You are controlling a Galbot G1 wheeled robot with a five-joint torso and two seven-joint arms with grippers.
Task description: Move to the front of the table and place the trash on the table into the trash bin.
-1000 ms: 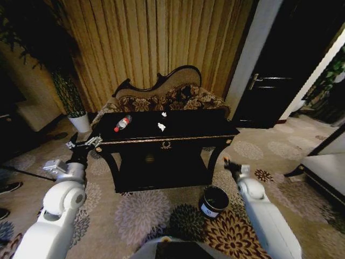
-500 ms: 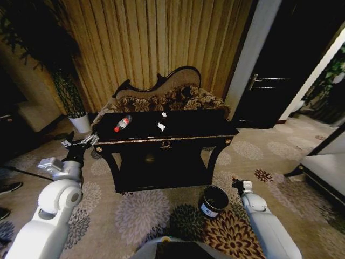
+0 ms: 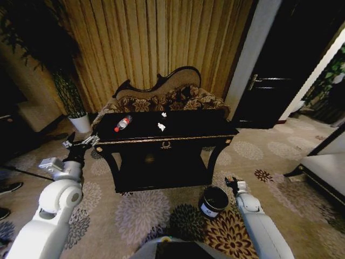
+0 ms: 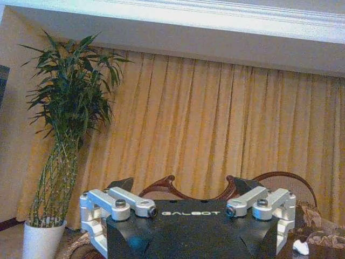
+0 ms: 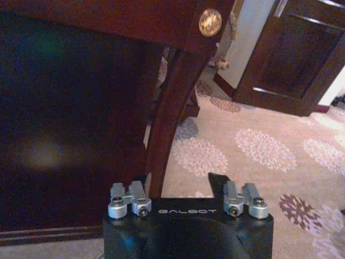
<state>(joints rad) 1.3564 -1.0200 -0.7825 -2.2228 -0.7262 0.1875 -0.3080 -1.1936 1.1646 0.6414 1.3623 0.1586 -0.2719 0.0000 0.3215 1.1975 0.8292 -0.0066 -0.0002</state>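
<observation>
The left gripper, fingers spread, hangs off the table's left end, while the right gripper, also spread, sits low beside the bin, its fingertips hard to make out.

Surface: glossy black wood, gold trim at edge, gilt metal stud on leg. Bottle: clear plastic, red label. Scraps: white crumpled paper. Trash bin: dark, smooth, pale label. Left claw: matt black housing, bare silver metal links. Curtain: pleated golden cloth. Carpet: woven, floral pattern. Sofa: floral cloth, dark carved wood frame.
</observation>
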